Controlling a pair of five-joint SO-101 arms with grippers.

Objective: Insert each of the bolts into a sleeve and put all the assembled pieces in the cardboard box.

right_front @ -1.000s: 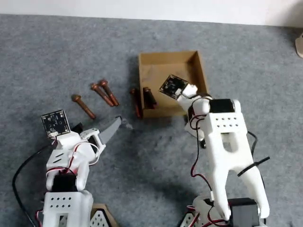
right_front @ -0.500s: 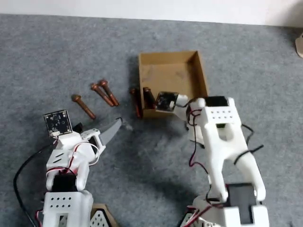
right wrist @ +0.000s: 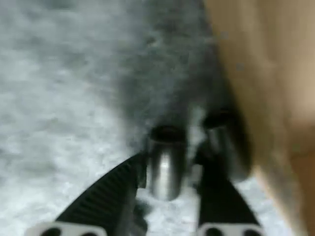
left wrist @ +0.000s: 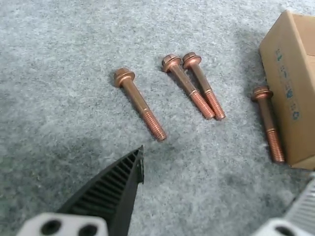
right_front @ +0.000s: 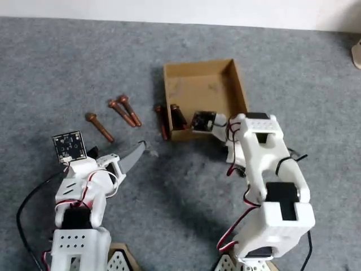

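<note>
High view: the cardboard box (right_front: 206,70) sits open on the far-middle part of the table (right_front: 67,62), which has a grey carpet-like cover. Left of the box there's a lone bolt (right_front: 99,127) farthest out, then a pair of bolts (right_front: 125,112) lying side by side. A fourth bolt (right_front: 162,121) lies just beside the box's left wall. The left end effector (right_front: 127,155) hangs over the table on the near side of those bolts, not touching any of them. The right arm (right_front: 259,147) is bent over with its wrist at the box's near-right corner.

Left wrist view: same four bolts flat on the grey cover, all with heads pointing far, and the fourth one runs along the cardboard wall. The left end effector is released, spread wide with nothing in it.

Right wrist view: pretty smeared. A shiny metal sleeve (right wrist: 166,167) sits right in the right end effector (right wrist: 170,174), over the grey cover. A second sleeve (right wrist: 226,147) is just beside it, up against the brown box wall. Honestly can't tell whether that end effector is clenched on the sleeve or loose around it.
</note>
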